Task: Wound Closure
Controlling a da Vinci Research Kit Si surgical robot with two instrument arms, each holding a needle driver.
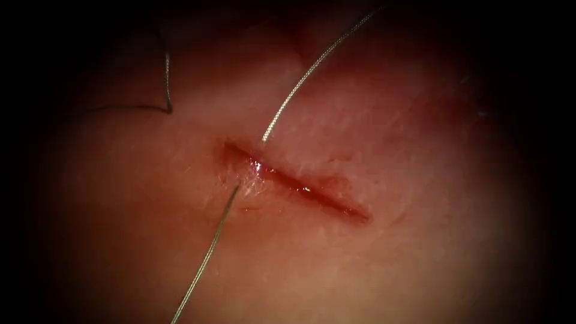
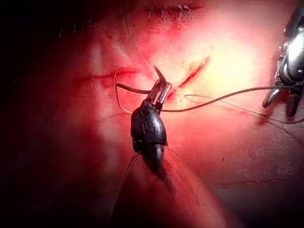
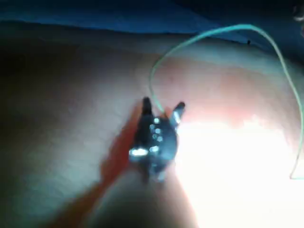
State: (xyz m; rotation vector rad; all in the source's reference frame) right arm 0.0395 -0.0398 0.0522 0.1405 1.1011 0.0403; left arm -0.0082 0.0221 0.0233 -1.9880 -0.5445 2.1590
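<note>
The cut runs slantwise across the tissue. Thread enters the tissue just right of the cut's upper end. It leaves on the left side, where the thread trails away down-left. In the left wrist view my left tool is shut on the curved needle. A short pointed end sticks out past the jaws. The needle is clear of the tissue, beside the cut. My right tool stands open, with thread rising from between its jaws. The right tool is also in the left wrist view, by the thread.
A dark strand of thread lies bent on the tissue left of the cut. The left wrist view shows a stitched older cut farther off and another shallow cut near the needle. Blue cloth borders the tissue.
</note>
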